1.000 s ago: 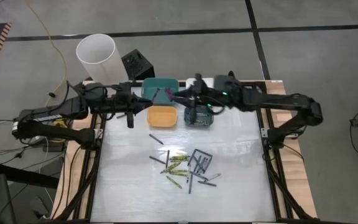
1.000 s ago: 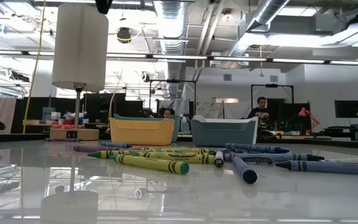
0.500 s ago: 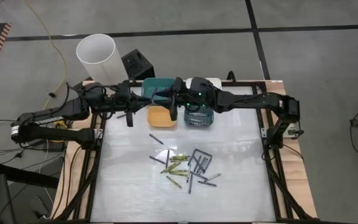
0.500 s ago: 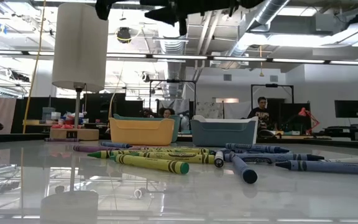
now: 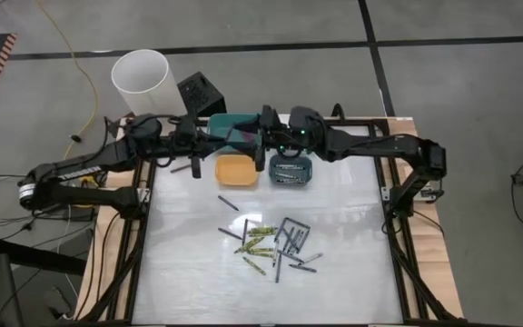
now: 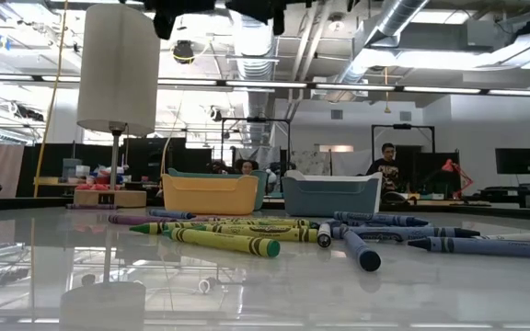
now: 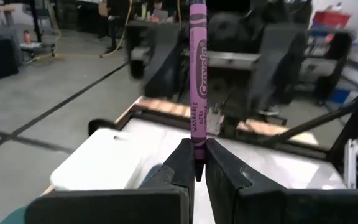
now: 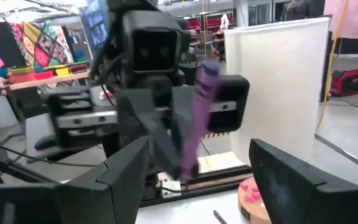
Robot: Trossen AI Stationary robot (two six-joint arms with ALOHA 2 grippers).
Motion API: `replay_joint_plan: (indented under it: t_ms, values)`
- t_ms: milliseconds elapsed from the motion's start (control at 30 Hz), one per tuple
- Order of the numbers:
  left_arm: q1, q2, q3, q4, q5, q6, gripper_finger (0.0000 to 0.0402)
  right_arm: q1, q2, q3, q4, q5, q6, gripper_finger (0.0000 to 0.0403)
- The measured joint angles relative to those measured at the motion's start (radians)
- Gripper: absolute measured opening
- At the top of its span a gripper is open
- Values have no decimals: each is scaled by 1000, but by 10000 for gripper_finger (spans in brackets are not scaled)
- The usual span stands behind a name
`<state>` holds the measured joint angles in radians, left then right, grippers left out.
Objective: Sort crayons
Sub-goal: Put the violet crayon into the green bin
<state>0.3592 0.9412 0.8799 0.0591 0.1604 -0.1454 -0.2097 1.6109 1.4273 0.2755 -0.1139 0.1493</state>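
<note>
Nearest the low camera lies the crayon pile point(image 6: 274, 234) on the table point(image 5: 343, 272), yellow-green, blue and grey sticks crossing and touching one another, with a dark purple one at the far left edge. In the high view the same pile sits mid-table, well apart from both grippers.

Farther back stand four bins: orange point(image 5: 236, 169), grey-blue point(image 5: 291, 170) and, behind them, teal point(image 5: 230, 127) and white. Above the teal bin the two arms meet. The left gripper point(image 7: 195, 163) is clamped on the tip of a purple crayon point(image 7: 197, 81), which stands straight out from its fingers. The right gripper point(image 8: 197, 180) faces it with jaws spread wide and nothing between them; in its wrist view the purple crayon shows just ahead, tilted.

This looks like a handover or a drop over the teal bin, though I cannot tell which. The risks, as I judge them: the left grip holds only the crayon's end, so a nudge from the right fingers could lever it loose, and it might fall outside the bin. The two wrists are close, so either could strike the other.

Beyond the table stand a white cylinder point(image 5: 141, 84) and a black box point(image 5: 199, 94); people show far off in the room.
</note>
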Motion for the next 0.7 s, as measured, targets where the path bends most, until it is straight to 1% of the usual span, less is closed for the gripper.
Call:
replay_joint_plan:
  t_ms: [100, 267, 400, 467, 533, 633, 700]
  values:
    - [-2, 38, 0, 50, 0, -7, 11, -18, 0, 0, -1, -20, 0, 281]
    - [-2, 68, 0, 67, -11, -25, 11, -37, -6, 0, -1, -21, -1, 281]
    - [-2, 77, 0, 88, -21, -23, 11, -55, -10, 0, 2, -56, 0, 268]
    - [-2, 75, 1, 101, -37, -19, 11, -61, -7, 0, -5, -67, 0, 249]
    - [-2, 75, 1, 95, -39, -18, 11, -62, -4, 0, -8, -69, 0, 221]
    - [-1, 76, 1, 89, -42, -17, 11, -65, -4, 0, -2, -72, -1, 162]
    - [-1, 78, 1, 92, -42, -16, 11, -69, -4, 0, 2, -99, -9, 120]
